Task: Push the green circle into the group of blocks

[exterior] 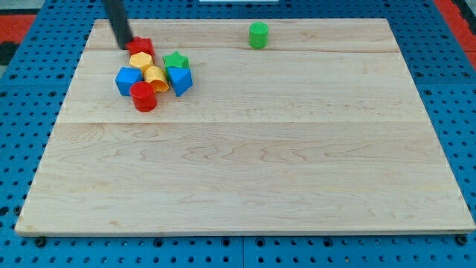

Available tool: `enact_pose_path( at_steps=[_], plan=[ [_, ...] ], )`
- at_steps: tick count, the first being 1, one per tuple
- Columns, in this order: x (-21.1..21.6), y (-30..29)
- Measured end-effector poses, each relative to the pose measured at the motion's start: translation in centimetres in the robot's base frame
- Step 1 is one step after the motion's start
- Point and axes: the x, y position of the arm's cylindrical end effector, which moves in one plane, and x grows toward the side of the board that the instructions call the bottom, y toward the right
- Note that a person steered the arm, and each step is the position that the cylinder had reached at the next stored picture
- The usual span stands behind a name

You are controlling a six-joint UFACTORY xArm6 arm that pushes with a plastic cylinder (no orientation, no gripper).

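Note:
The green circle (258,35) stands alone near the view's top, right of centre. The group sits at the upper left: a red block (140,48), a green star (176,60), a yellow block (140,61), another yellow block (156,76), a blue block (128,80), a blue block (179,80) and a red cylinder (144,97), all packed together. My tip (123,45) is at the group's upper left, touching or just beside the red block, far to the left of the green circle.
The wooden board (245,186) lies on a blue perforated table (22,112). The rod leans up and out of the view's top edge.

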Motion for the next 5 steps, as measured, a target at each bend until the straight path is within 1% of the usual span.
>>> enact_pose_path(
  at_steps=[1,2,3,4,5],
  plan=[
    [0.0,3.0],
    [-0.8,2.3],
    [-4.5,6.0],
    [-7.2,8.5],
    [-5.2,15.3]
  ],
)
